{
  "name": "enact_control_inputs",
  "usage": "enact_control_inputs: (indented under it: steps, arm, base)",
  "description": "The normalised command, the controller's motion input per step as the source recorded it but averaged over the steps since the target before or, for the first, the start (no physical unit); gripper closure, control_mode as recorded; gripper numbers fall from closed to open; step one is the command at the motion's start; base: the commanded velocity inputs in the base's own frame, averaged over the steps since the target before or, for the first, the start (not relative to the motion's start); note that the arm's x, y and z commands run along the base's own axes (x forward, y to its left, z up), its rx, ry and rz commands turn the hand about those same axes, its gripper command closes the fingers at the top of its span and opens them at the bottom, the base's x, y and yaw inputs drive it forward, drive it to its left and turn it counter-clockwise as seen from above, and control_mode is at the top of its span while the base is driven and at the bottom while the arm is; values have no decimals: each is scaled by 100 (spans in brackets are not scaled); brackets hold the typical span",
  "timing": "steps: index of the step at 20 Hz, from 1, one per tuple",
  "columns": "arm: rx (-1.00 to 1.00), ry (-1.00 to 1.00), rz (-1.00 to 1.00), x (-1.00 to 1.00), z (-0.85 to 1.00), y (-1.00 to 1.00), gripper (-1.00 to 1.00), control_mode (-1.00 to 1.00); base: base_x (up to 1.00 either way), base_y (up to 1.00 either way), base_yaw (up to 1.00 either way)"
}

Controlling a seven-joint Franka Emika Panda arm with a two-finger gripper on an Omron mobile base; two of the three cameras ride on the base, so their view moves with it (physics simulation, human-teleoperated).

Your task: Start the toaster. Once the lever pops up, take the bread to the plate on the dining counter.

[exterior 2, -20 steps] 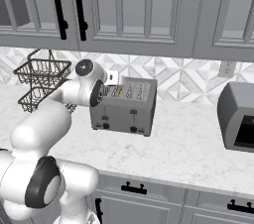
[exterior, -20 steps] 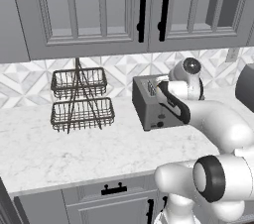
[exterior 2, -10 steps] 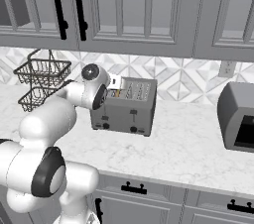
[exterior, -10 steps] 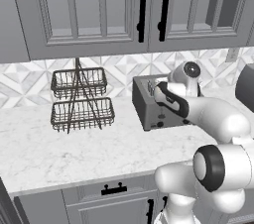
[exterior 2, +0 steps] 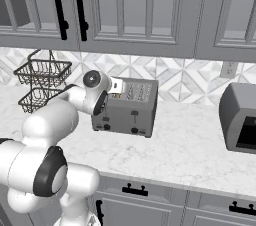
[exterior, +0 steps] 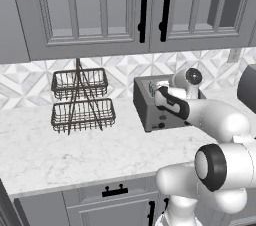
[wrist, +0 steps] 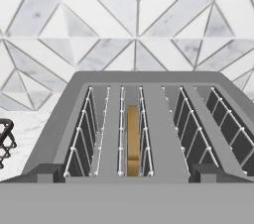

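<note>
- Dark finger tips (wrist: 47,172) of the gripper (wrist: 127,173) stand wide apart at the bottom of the hand view, one at each side, nothing between them; the jaws are open and hold nothing.
- Straight ahead of them lies the top of the grey metal toaster (wrist: 144,119), seen from just above its near edge.
- Tan-brown bread (wrist: 132,141) stands on edge deep in the second slot from the left, between wire guides; the other slots look empty.
- From the right base view, the gripper (exterior 2: 116,86) hovers at the toaster's (exterior 2: 127,110) left end, level with its top; whether it touches is hard to judge.
- A small black lever (exterior 2: 134,115) sits on the toaster's front face, with round black knobs below.
- The toaster stands on a white marble-look counter (exterior 2: 190,150) by a patterned tile wall.
- A two-tier wire basket (exterior: 80,101) stands well to the toaster's left.
</note>
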Motion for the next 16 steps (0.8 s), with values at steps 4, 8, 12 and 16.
enact_control_inputs:
  steps: [4,8,12,16]
  arm:
    - [0,0,0,0,0,0,-100,-100]
    - [0,0,0,0,0,0,-100,-100]
    - [0,0,0,0,0,0,-100,-100]
    - [0,0,0,0,0,0,-100,-100]
  base:
    - [0,0,0]
    - [0,0,0]
    - [0,0,0]
    - [0,0,0]
